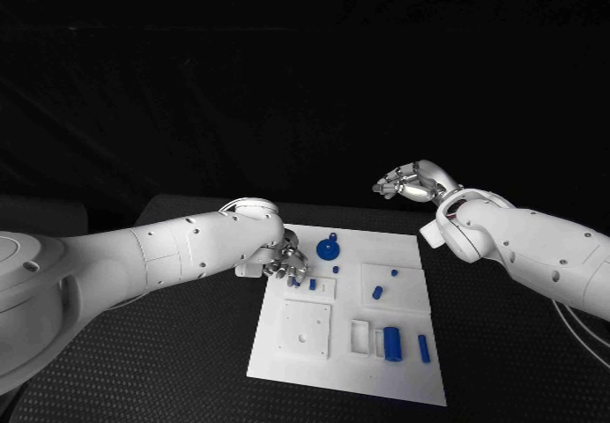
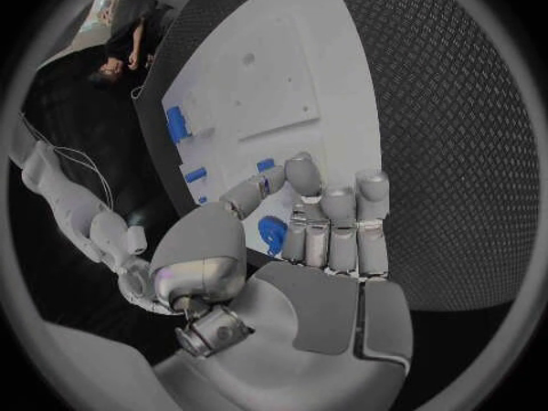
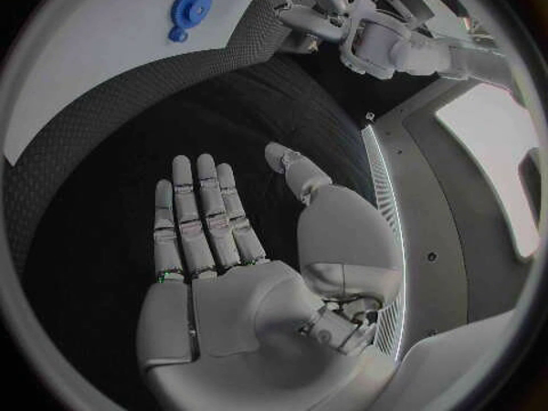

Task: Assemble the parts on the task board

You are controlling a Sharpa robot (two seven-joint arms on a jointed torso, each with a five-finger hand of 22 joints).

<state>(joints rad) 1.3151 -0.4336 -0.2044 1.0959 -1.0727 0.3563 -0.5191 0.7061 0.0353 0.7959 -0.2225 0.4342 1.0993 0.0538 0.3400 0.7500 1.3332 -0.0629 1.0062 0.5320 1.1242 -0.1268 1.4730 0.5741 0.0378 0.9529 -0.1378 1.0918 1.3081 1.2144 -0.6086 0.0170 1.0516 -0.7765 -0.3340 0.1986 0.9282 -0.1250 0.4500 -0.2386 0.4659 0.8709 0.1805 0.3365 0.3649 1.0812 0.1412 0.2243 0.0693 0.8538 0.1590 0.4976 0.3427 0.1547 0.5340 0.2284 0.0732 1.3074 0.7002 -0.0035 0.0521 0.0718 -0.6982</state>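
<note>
The robot's left hand (image 1: 282, 261) hangs low over the far-left edge of the flat white rectangular task board (image 1: 333, 352), fingers pointing down at the plate. In the left wrist view the silver fingers (image 2: 341, 228) lie close together and curled forward, with the thumb bent toward them. A small blue part (image 2: 273, 233) shows just beside the fingertips, partly covered by them. Whether the hand is pinching this piece or only hovering over it cannot be told.

The hand blocks the view of the board directly beneath it. In the head view a short blue peg (image 1: 311, 285) peeks out just beside the fingertips, on a small raised white square. Just beyond the hand lies a round blue disc with a small tab (image 1: 330, 249). Toward the middle of the board sits a plain white square plate with small holes (image 1: 307, 328). Further right, a slanted blue peg (image 1: 376, 292) rests on another white panel, with a tiny blue dot (image 1: 394, 273) just beyond it. Near the board's front edge a stout blue cylinder (image 1: 391, 343) and a slim blue bar (image 1: 423, 349) lie side by side, beside a white frame.

The right hand (image 1: 411, 183) is raised well apart from the board, past its far-right corner. Its fingers (image 3: 204, 215) are slightly bent, empty, over the black textured table (image 1: 152, 352).
</note>
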